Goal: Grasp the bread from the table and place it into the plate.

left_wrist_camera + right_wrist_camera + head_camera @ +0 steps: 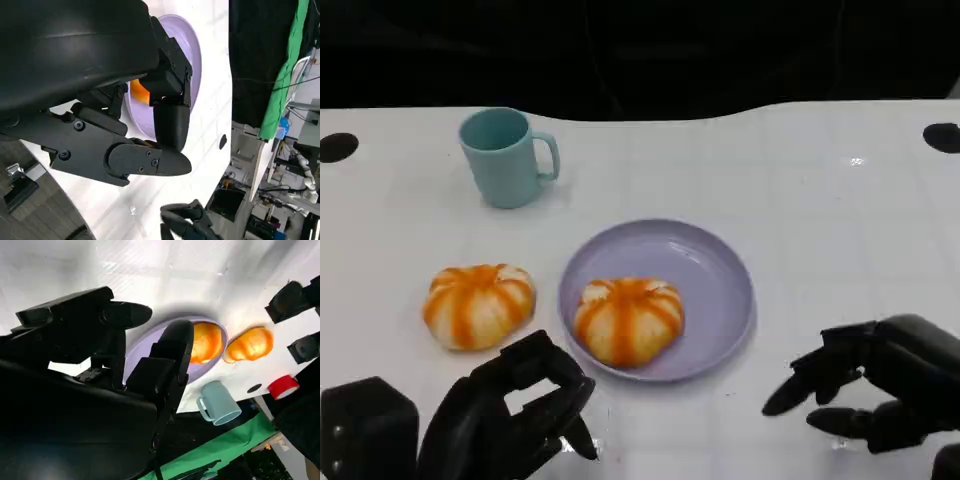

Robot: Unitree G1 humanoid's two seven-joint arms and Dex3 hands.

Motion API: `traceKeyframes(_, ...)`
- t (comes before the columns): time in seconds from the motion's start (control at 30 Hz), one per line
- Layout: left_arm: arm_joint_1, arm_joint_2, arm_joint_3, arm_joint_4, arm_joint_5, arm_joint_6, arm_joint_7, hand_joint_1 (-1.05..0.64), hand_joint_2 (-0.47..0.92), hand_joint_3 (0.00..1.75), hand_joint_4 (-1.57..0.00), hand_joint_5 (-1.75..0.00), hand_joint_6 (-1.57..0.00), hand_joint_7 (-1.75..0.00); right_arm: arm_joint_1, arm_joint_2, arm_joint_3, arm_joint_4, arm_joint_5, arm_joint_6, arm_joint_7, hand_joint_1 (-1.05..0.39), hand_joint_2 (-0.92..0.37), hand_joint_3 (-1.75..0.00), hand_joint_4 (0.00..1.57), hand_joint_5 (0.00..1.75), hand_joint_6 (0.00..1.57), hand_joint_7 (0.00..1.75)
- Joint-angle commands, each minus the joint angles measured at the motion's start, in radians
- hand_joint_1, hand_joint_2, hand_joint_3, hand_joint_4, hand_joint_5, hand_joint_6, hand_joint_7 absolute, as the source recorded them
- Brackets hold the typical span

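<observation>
One orange-striped bread (628, 318) lies in the lilac plate (720, 280) at the table's middle. A second bread (478, 304) sits on the white table just left of the plate. My left hand (515, 410) hovers near the front edge, below the gap between the table bread and the plate, its fingers closed and holding nothing. My right hand (875, 385) is to the right of the plate, fingers spread and empty. The left wrist view shows my left hand (125, 115), the plate (192, 55) and a sliver of bread (139, 92). The right wrist view shows my right hand (125, 355), the plate (145, 347) and both breads (207, 342) (250, 344).
A teal mug (508, 157) stands at the back left, its handle to the right. Black round marks (338, 147) (942, 137) sit at the table's far corners. A red tape roll (282, 386) shows beyond the table edge in the right wrist view.
</observation>
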Motion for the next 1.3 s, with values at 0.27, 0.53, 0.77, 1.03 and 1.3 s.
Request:
traceKeyframes(0.27, 0.012, 0.015, 0.012, -0.027, 0.0, 0.01, 0.006, -0.59, 0.92, 0.28, -0.73, -1.75, -0.63, -1.58, 0.054, 0.007, -0.007, -0.005, -0.02, -0.008, -0.047, -0.09, -0.63, -0.78, 0.67, 1.57, 0.74, 1.11)
traceKeyframes(0.53, 0.007, 0.019, 0.02, -0.023, -0.007, 0.011, -0.001, -0.58, 0.92, 0.3, -0.72, -1.75, -0.61, -1.59, 0.011, 0.017, 0.006, 0.124, -0.097, -0.141, -0.163, -0.1, -0.63, -0.83, 0.66, 1.67, 0.67, 1.27)
traceKeyframes(0.77, 0.006, 0.026, 0.025, -0.017, -0.003, 0.012, 0.001, -0.58, 0.92, 0.3, -0.73, -1.75, -0.61, -1.58, -0.021, 0.02, 0.019, 0.197, -0.114, -0.189, -0.197, -0.11, -0.56, -0.96, 0.65, 1.71, 0.66, 1.29)
traceKeyframes(1.03, -0.004, 0.031, 0.033, 0.005, -0.001, 0.002, -0.005, -0.58, 0.92, 0.29, -0.73, -1.75, -0.62, -1.59, -0.04, 0.026, 0.021, 0.227, -0.117, -0.198, -0.215, -0.12, -0.58, -0.92, 0.66, 1.69, 0.66, 1.31)
traceKeyframes(1.3, -0.009, 0.033, 0.036, 0.027, -0.008, -0.014, -0.023, -0.56, 0.92, 0.28, -0.73, -1.75, -0.62, -1.6, -0.046, 0.03, 0.022, 0.237, -0.117, -0.194, -0.216, -0.12, -0.58, -0.89, 0.65, 1.69, 0.66, 1.3)
